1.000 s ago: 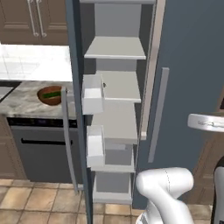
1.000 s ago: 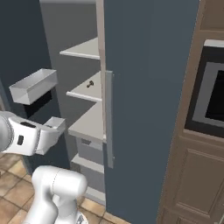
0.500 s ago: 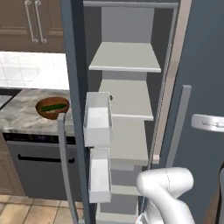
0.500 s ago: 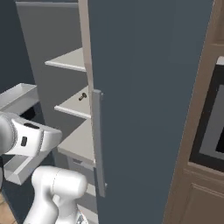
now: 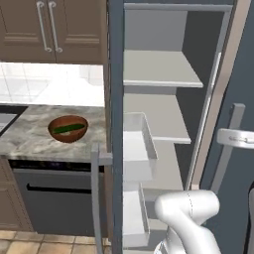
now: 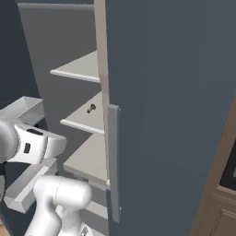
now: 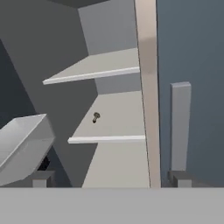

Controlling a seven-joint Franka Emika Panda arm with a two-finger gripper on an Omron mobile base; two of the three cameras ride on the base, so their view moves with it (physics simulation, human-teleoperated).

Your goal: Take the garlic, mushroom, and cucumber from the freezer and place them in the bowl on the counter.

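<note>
On one freezer (image 6: 152, 92) shelf lies one mushroom (image 7: 96, 117); one cucumber (image 5: 68, 129) fills the bowl (image 5: 68, 128); pincer empty.

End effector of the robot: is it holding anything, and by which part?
It is holding nothing. The mushroom lies on a shelf and the cucumber in the bowl, so neither is held.

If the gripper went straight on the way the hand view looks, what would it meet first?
Probably the freezer's middle shelf where the mushroom sits, near its front edge; the way to it looks free, though depth is hard to judge.
</note>
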